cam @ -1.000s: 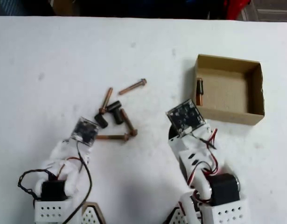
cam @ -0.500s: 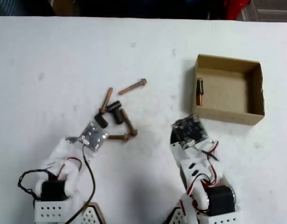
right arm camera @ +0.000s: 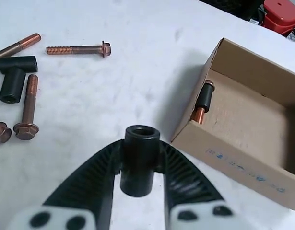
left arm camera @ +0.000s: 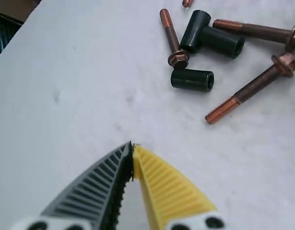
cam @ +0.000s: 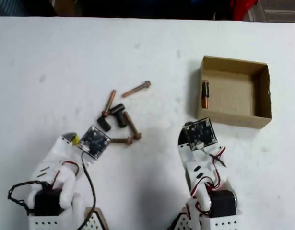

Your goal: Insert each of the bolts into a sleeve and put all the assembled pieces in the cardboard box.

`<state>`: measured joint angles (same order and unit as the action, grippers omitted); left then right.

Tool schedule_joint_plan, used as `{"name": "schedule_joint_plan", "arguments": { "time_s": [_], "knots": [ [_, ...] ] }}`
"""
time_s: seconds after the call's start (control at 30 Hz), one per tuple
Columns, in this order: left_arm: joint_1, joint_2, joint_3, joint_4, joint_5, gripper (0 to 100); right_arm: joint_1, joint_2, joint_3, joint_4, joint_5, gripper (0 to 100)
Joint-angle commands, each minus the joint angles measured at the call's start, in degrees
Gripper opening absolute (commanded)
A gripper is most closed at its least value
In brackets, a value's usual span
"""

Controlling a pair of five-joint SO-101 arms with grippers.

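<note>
Right wrist view: our right gripper (right arm camera: 140, 146) grasps a sleeve (right arm camera: 139, 165).
Our left gripper (left arm camera: 132, 151): clenched, empty.
Done: one assembled piece (right arm camera: 203, 101) in the cardboard box (right arm camera: 243, 163).
Remaining: four bolts (left arm camera: 243, 100) ahead of our left gripper.

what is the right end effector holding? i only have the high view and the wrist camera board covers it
Observer: A black sleeve, clamped upright in the right end effector, open end up, nothing inside it.
Operator: and the left one, anything in it
Observer: Nothing. The left end effector is shut, its grey and yellow fingers meeting at the tips over bare table, short of the loose parts.
Operator: is the closest sleeve to it free
Observer: It looks so. The nearest loose sleeve lies on its side with an empty bore, beside the head of a bolt.
</note>
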<state>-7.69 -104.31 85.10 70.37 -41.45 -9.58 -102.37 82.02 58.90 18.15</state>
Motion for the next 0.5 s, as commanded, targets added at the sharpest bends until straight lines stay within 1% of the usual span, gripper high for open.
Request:
{"name": "schedule_joint_plan", "arguments": {
  "time_s": [0.0,0.17,0.2,0.27,0.43,0.47],
  "knots": [
    [-0.4,-0.04,-3.25,0.62,-2.99,2,0.48,-0.84,1.32,-3.12,-0.53,1.7],
    [-0.4,-0.04,-3.25,0.35,-3.87,2,0.48,-0.84,4.92,-7.87,-0.53,1.7],
    [-0.4,-0.04,-3.25,0.18,-5.19,2,0.48,-0.84,5.27,-8.57,-0.53,1.7],
    [0.04,-0.04,-3.25,-0.53,-7.47,2,0.48,-0.84,5.45,-8.84,-0.53,1.7],
    [0.13,-0.04,-3.25,-1.76,-7.38,2,-0.04,-0.84,5.45,-8.84,-0.7,1.6],
    [0.13,-0.04,-3.25,-1.76,-7.56,2,0.04,-0.84,5.45,-8.84,-1.76,1.6]
  ]
}}
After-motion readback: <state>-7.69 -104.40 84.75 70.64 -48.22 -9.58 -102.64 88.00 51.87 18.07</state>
